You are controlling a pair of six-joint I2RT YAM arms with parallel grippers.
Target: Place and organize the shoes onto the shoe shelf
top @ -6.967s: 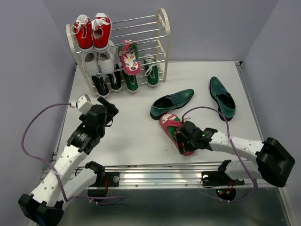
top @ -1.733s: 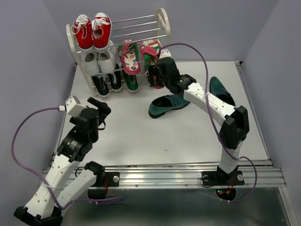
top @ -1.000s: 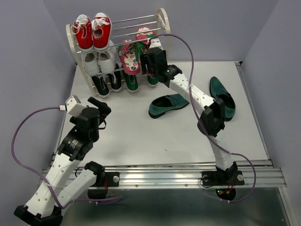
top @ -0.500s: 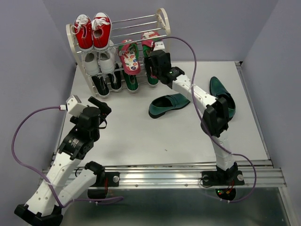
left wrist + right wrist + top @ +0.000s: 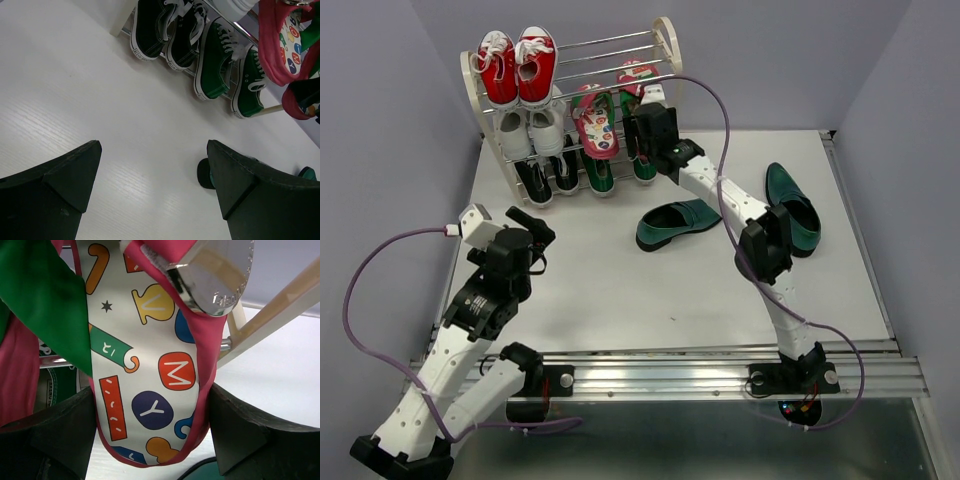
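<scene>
Flip-flop (image 5: 637, 76): off table (image 5: 620, 290), now up at right end of shelf (image 5: 668, 60), upper tiers, toe high, just beside mate (image 5: 595, 122). Seated on rods or not: cannot tell.
Right gripper (image 5: 642, 110): clamped on flip-flop heel, one finger each side, not let go. Reached from near edge to shelf over last seconds, only a small nudge in last half second.
Left gripper (image 5: 530, 228): fingers wide apart, nothing held, hovering over table left side, unchanged.
Loafers (image 5: 680, 224) (image 5: 792, 205): both on table, apart from shelf. Left one shifted slightly since pickup.
Green sneakers (image 5: 215, 60): bottom tier, already in.
Meaning: probably at placement step. Release pending, then loafers left to shelve.
</scene>
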